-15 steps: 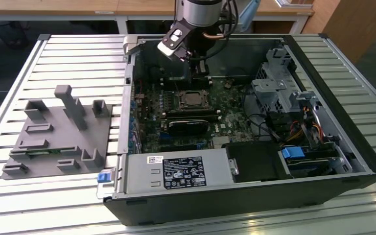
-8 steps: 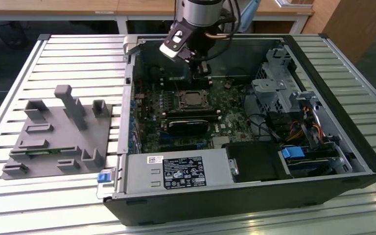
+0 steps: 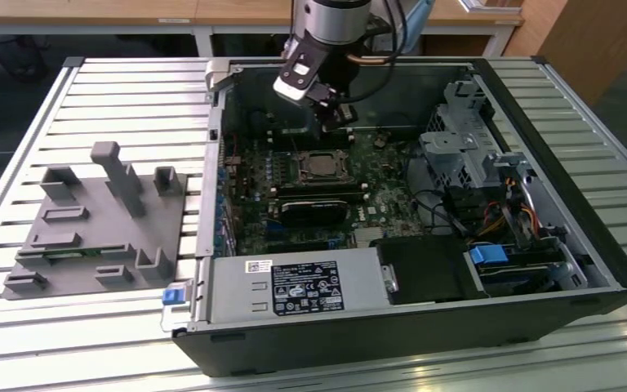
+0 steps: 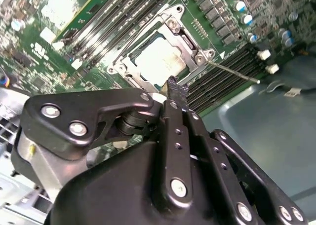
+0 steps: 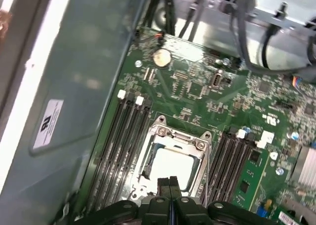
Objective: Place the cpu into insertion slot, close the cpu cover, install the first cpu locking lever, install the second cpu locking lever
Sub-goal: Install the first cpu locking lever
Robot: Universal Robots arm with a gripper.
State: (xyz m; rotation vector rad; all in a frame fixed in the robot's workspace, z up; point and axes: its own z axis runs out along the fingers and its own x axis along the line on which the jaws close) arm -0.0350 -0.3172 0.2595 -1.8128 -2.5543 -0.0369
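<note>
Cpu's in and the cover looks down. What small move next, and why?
Probably ease the shut gripper across to the thin lever sticking out beside the cover. The cpu lies framed by the cover, but that lever's rod slants free over the memory slots, seemingly unlatched, and the gripper hangs by the cover's edge, off it.
</note>
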